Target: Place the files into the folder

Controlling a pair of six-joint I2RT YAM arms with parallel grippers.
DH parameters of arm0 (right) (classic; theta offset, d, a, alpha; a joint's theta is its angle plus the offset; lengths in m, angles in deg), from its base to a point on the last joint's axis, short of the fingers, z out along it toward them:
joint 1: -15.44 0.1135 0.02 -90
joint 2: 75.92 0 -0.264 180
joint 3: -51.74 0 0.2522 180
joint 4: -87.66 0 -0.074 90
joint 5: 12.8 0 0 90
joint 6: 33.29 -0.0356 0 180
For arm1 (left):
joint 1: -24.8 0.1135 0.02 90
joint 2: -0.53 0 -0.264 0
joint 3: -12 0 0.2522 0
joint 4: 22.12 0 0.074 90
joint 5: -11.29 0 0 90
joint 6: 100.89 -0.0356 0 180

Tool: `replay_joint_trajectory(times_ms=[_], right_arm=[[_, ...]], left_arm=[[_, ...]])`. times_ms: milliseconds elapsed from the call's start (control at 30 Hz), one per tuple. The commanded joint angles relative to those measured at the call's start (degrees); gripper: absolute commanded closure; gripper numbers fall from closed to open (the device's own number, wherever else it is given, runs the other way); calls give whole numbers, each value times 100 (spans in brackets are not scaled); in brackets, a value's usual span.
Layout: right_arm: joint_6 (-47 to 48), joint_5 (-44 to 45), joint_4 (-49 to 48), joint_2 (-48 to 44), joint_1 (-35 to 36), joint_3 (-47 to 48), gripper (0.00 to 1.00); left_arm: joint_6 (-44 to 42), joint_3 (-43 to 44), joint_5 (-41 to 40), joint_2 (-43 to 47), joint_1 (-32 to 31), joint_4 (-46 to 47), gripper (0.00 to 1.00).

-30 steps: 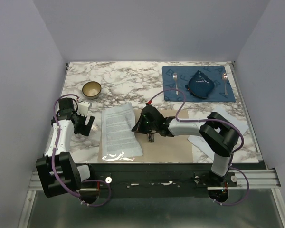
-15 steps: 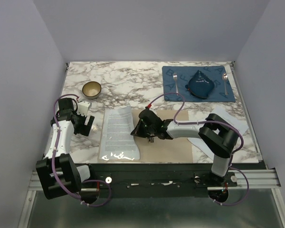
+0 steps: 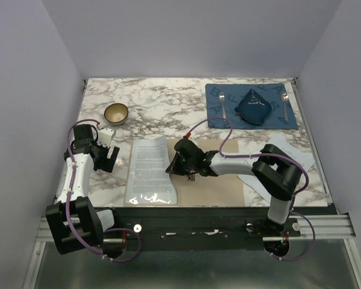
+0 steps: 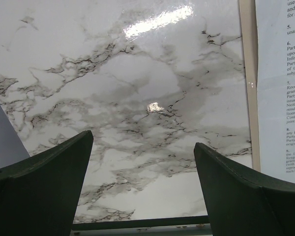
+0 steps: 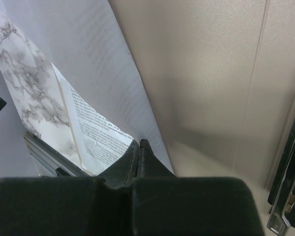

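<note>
Sheet (image 3: pixel 149 170) is clamped at its right edge by right gripper (image 3: pixel 171 169), lengthwise over folder (image 3: pixel 216 184); left gripper (image 4: pixel 143 143) is held apart.

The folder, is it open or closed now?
Open. The folder lies spread flat, its inner side up; the metal clip on its spine is uncovered.

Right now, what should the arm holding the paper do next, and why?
Probably lower the paper flat onto the folder: the right tool is pinching its raised edge, and the sheet lies over the folder's left half.
</note>
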Motion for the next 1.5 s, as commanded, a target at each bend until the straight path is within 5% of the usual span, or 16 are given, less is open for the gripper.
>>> replay_joint_trajectory(times_ms=[0, 100, 200, 467, 633, 1133, 1467], right_arm=[[190, 30, 621, 61, 73, 330, 76], [366, 178, 1071, -35, 73, 436, 50], [559, 389, 1396, -271, 38, 410, 44], [1139, 961, 2662, -1272, -173, 122, 50], [1210, 1102, 2707, -1722, -410, -468, 54], [1069, 646, 1802, -1345, -753, -1005, 65], [604, 4, 897, -1029, -824, -1418, 69]], left_arm=[[-225, 64, -24, 78, -18, -207, 1], [-198, 152, -41, 51, -26, -250, 1], [-190, 240, -85, 60, -26, -277, 1], [-418, 503, -314, 394, -26, -399, 1], [-6, 1074, 405, 298, -61, -1023, 1], [1910, 2174, 477, -536, -3442, -752, 22], [2499, 2226, 653, -1644, -4587, 266, 48]])
